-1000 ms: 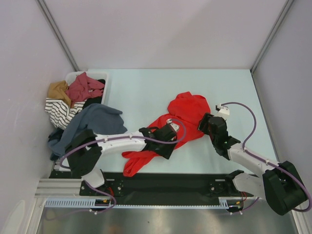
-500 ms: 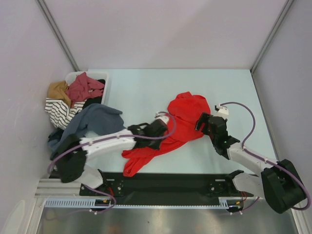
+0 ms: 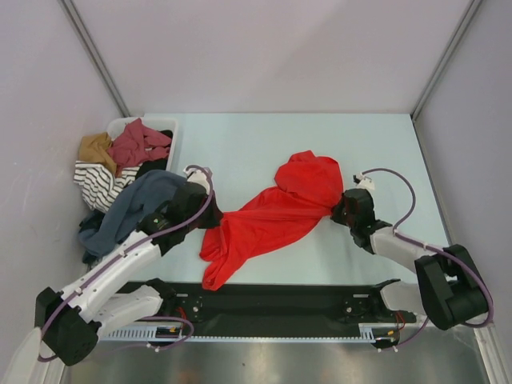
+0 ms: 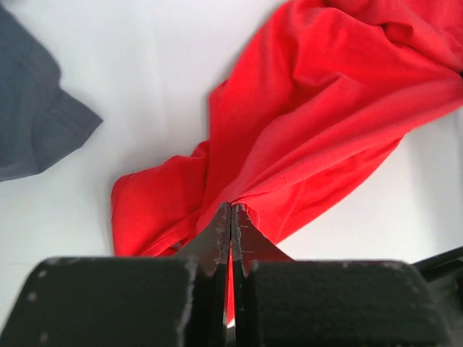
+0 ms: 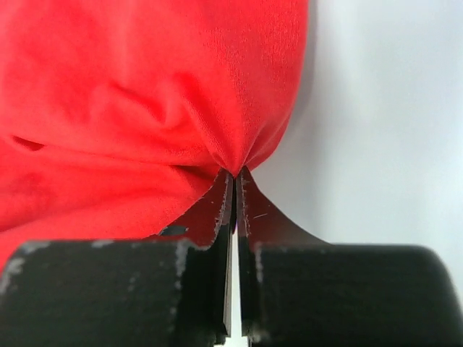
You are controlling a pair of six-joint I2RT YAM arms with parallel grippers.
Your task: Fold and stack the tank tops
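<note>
The left gripper (image 4: 231, 211) pinches a gathered fold of the soft, bright red knit tank top (image 3: 272, 214) between flat black jaws pressed tight. The right gripper (image 5: 233, 173) nips the opposite bunched edge the same way. The cloth stretches in long creases between them across the smooth pale table (image 3: 240, 144), near a rumpled slate-blue garment (image 3: 148, 200).

The red tank top (image 3: 272, 216) lies across the middle of the top view, stretched into a long creased band running from lower left to upper right. Its upper right end is bunched and rounded, and a loose flap trails at the lower left.
</note>
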